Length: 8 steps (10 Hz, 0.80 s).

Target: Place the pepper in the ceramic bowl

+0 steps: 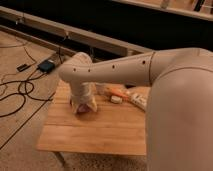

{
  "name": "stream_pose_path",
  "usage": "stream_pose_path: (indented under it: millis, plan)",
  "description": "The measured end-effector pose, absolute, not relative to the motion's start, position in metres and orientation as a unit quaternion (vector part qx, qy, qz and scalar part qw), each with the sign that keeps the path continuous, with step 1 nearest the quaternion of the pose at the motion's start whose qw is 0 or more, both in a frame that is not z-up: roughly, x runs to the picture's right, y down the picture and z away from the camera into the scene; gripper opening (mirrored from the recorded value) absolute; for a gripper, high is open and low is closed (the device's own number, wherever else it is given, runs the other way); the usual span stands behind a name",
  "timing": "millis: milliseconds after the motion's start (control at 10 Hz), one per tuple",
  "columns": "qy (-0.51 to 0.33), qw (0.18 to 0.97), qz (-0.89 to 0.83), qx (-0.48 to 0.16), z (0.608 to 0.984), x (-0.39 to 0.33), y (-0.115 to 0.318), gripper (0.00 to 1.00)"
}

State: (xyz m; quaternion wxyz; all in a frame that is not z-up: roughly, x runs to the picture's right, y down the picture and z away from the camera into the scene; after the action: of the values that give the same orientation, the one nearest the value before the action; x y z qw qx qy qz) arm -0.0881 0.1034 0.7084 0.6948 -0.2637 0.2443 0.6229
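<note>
Hanging off the bent wrist of the big cream arm (125, 70), the gripper (84, 103) is pointing down over the left-back part of the wooden table (100, 135). Its jaws are standing wide apart and are holding nothing. It is sitting right above the ceramic bowl (78, 111), covering most of it, so only a dark maroon edge is showing underneath; whether they are touching is unclear. The pepper (116, 91) is lying on the table to the right of the bowl, apart from the gripper, orange and lengthwise. A small white block (116, 99) is lying just in front of the pepper, and a white tube packet (138, 99) is lying just right of it. Black cables (17, 92) and a dark box (46, 65) are lying on the floor to the left.
</note>
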Motion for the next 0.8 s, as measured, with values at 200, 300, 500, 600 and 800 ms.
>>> stream_pose_path:
  millis: [200, 300, 500, 600, 800]
  plan:
    - [0.251, 0.719, 0.595, -0.257, 0.719, -0.059, 0.095, 0.65]
    - [0.251, 0.724, 0.590, -0.255, 0.723, -0.051, 0.091, 0.65]
    - [0.251, 0.740, 0.571, -0.251, 0.740, -0.018, 0.077, 0.65]
    - [0.248, 0.747, 0.563, -0.253, 0.748, -0.004, 0.073, 0.65]
    - [0.240, 0.761, 0.542, -0.265, 0.767, 0.018, 0.067, 0.65]
